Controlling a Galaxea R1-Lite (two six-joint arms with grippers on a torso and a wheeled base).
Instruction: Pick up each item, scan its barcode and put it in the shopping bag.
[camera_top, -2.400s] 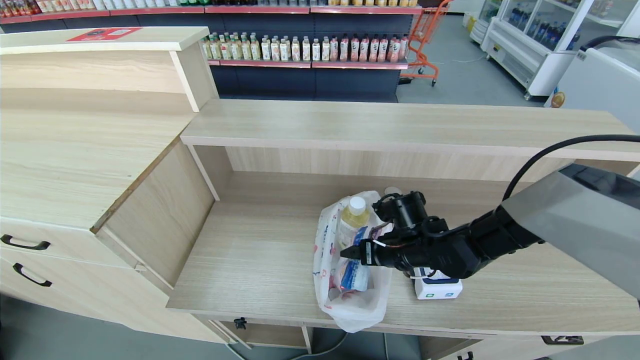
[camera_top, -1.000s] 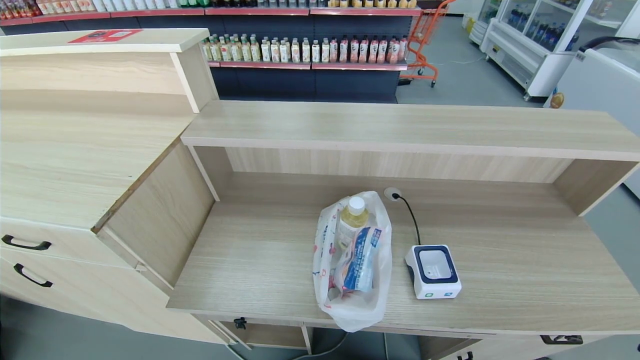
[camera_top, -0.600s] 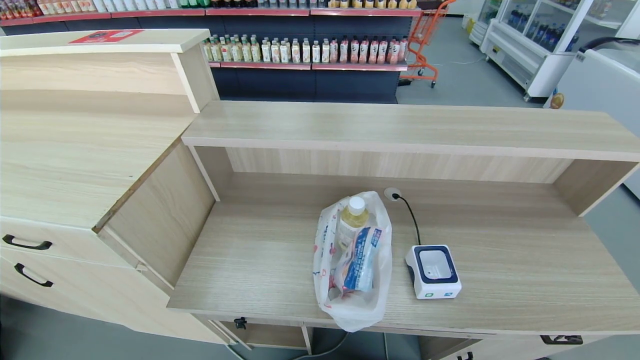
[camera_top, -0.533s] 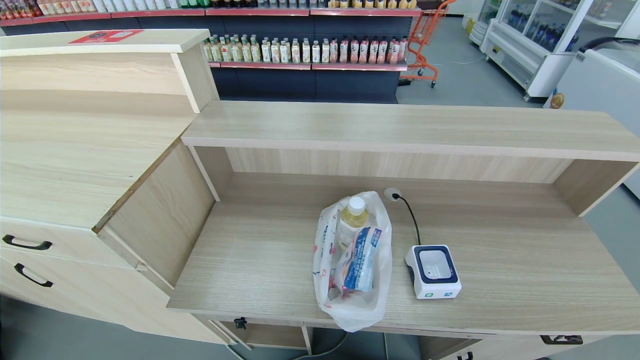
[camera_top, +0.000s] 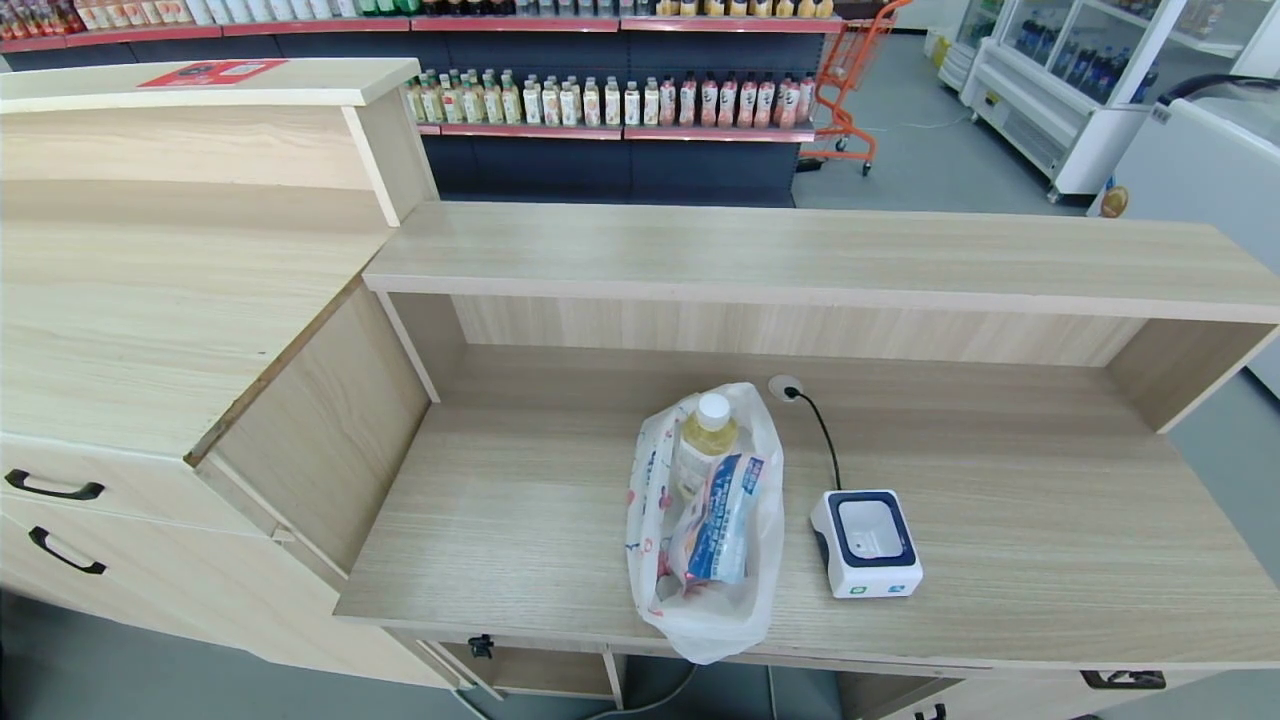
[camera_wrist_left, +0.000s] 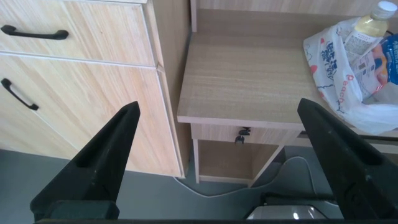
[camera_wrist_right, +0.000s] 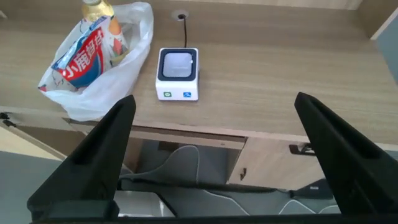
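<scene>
Resting on the tabletop (camera_top: 500, 520) beside the barcode scanner (camera_top: 866, 545), the shopping bag (camera_top: 705, 622) holds a bottle (camera_top: 708, 435) and snack pouch (camera_top: 722, 520) — probably limp and slippery, best gathered at its rim. Left gripper (camera_wrist_left: 219, 106) and right gripper (camera_wrist_right: 216, 98) gape empty.

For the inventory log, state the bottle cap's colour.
White; the bottle cap shows best in the head view.

You have a wooden counter (camera_top: 520, 520) before you, drawers (camera_top: 130, 540) at nine o'clock, shelves of bottles (camera_top: 610, 98) at twelve, and an orange cart (camera_top: 848, 60) and glass-door fridges (camera_top: 1060, 60) toward one o'clock.
</scene>
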